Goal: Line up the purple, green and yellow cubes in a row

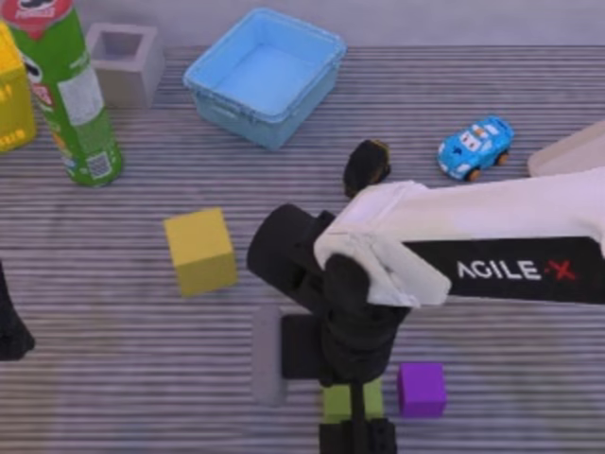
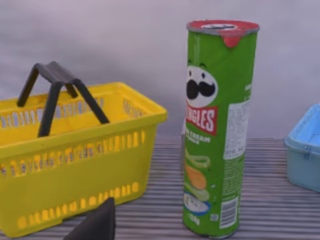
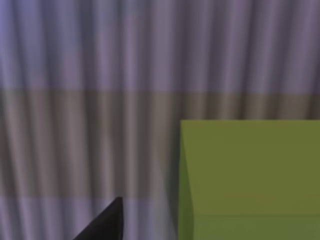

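Note:
The lime-green cube [image 1: 337, 401] sits at the table's near edge, partly under my right gripper [image 1: 354, 409]. In the right wrist view the green cube [image 3: 250, 175] fills one side, and the one dark fingertip [image 3: 107, 222] that shows stands apart from it; the gripper is open. The small purple cube [image 1: 421, 389] rests just right of the green one, a narrow gap between them. The mustard-yellow cube [image 1: 199, 251] lies farther back and to the left, alone. My left gripper [image 1: 9, 326] is parked at the left edge, open, with one finger [image 2: 95, 222] in its wrist view.
At the back left stand a green crisps can [image 1: 66, 90], a yellow basket [image 1: 11, 95] and a hollow grey block [image 1: 123, 61]. A light-blue bin [image 1: 203, 80], a black object [image 1: 367, 165], a blue toy car [image 1: 475, 147] and a tan tray [image 1: 572, 151] lie across the back.

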`<control>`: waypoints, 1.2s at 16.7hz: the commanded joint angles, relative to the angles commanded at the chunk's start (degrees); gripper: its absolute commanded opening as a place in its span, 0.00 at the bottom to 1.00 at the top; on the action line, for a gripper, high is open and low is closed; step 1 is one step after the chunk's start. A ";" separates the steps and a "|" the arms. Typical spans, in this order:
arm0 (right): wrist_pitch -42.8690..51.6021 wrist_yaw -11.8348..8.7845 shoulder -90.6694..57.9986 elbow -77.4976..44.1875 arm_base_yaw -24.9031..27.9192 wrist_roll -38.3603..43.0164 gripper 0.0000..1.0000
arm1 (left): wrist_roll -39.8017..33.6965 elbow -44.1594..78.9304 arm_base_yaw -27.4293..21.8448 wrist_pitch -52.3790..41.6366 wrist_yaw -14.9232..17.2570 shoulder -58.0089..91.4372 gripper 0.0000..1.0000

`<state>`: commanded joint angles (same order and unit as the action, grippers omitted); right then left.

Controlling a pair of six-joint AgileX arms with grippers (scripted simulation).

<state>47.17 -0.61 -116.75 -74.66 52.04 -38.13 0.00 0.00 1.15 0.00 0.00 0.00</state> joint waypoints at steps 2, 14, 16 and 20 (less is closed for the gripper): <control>0.00 0.00 0.00 0.00 0.00 0.00 1.00 | 0.00 0.00 0.00 0.00 0.00 0.00 1.00; 14.47 -0.04 5.71 -8.79 0.27 -0.31 1.00 | 0.00 0.00 0.00 0.00 0.00 0.00 1.00; 14.31 -0.04 5.50 -8.65 0.12 -0.30 1.00 | 0.00 0.01 0.00 -0.01 0.00 0.01 1.00; 11.87 -0.45 8.75 -6.39 -1.54 0.62 1.00 | 1.90 3.49 -1.10 -2.49 0.22 3.53 1.00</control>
<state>59.04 -1.06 -108.00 -81.05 50.50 -37.51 1.90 3.49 0.04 -2.49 0.22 3.53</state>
